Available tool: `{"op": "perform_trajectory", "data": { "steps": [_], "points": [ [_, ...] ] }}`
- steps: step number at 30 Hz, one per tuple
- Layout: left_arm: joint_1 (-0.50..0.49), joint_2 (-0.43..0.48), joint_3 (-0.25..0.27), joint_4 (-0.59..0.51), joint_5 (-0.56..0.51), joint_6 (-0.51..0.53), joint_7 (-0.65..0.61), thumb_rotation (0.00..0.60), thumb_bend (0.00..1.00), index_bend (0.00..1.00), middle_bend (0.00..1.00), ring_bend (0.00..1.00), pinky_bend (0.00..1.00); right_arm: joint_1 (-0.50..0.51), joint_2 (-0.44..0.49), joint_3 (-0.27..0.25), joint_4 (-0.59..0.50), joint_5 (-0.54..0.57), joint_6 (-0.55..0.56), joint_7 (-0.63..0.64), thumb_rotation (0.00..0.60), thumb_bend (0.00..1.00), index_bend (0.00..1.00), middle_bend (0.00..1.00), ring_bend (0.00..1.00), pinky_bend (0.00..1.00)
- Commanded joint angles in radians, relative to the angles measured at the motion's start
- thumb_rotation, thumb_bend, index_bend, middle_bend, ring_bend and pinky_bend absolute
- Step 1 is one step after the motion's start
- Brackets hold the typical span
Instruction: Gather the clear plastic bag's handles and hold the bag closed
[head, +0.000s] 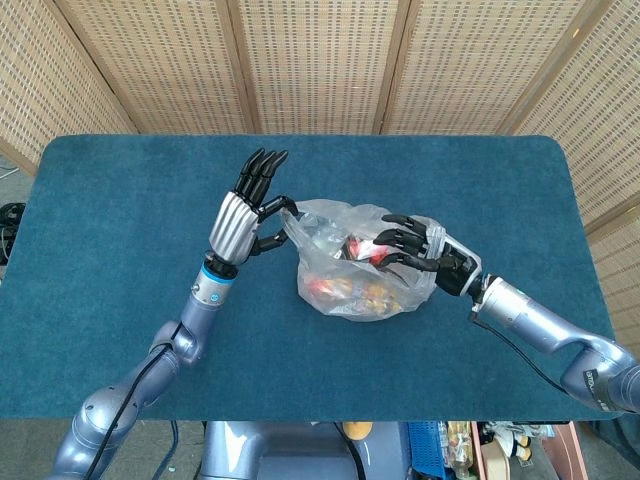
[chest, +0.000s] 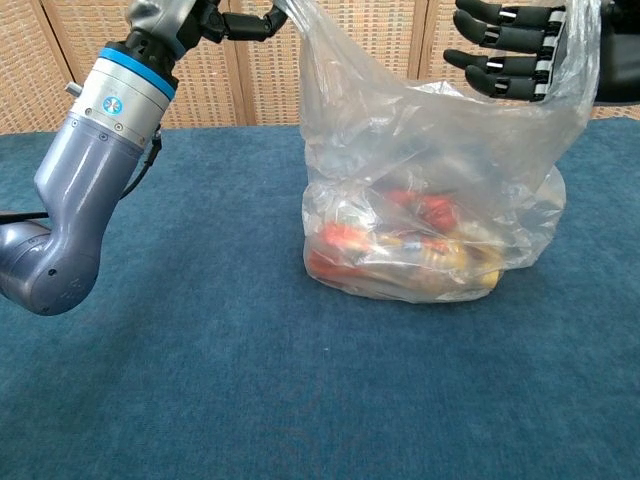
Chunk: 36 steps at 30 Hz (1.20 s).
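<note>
At centre left of the head view, the left hand (head: 240, 215) hooks the bag's (head: 355, 270) left handle (head: 289, 214) on its index finger, other fingers straight. The bag sits mid-table (head: 120, 230), stretched between both hands. At its right, the right hand (head: 425, 250) holds the other handle (chest: 570, 60), fingers spread.

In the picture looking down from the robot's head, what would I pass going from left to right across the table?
Left arm → left hand hooking one bag handle on its index finger → clear plastic bag with packaged food inside → right hand with the other handle looped over it → right arm.
</note>
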Motion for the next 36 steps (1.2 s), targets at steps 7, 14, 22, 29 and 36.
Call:
{"op": "perform_trajectory", "data": {
  "steps": [7, 14, 22, 29, 36],
  "points": [
    [-0.016, 0.025, 0.021, -0.005, 0.027, 0.045, 0.026, 0.600, 0.41, 0.11, 0.00, 0.00, 0.00, 0.003, 0.003, 0.006, -0.010, 0.007, -0.008, -0.011, 0.600, 0.00, 0.24, 0.38, 0.24, 0.37],
    [-0.028, 0.060, 0.035, -0.026, 0.049, 0.089, 0.065, 0.600, 0.38, 0.00, 0.00, 0.00, 0.00, 0.004, 0.008, 0.012, -0.031, 0.008, -0.005, -0.020, 0.600, 0.00, 0.24, 0.38, 0.25, 0.37],
    [-0.031, 0.098, 0.046, -0.076, 0.065, 0.107, 0.122, 0.600, 0.35, 0.00, 0.00, 0.00, 0.00, 0.015, 0.021, 0.033, -0.069, 0.020, -0.014, -0.041, 0.600, 0.00, 0.24, 0.38, 0.25, 0.37],
    [-0.040, 0.138, 0.068, -0.123, 0.095, 0.116, 0.192, 0.600, 0.35, 0.00, 0.00, 0.00, 0.00, 0.025, 0.029, 0.056, -0.101, 0.052, -0.045, -0.073, 0.600, 0.00, 0.25, 0.38, 0.25, 0.37],
    [-0.050, 0.168, 0.074, -0.180, 0.110, 0.105, 0.248, 0.600, 0.35, 0.00, 0.00, 0.00, 0.00, 0.028, 0.033, 0.085, -0.132, 0.089, -0.069, -0.101, 0.600, 0.00, 0.25, 0.38, 0.25, 0.37]
  ]
}}
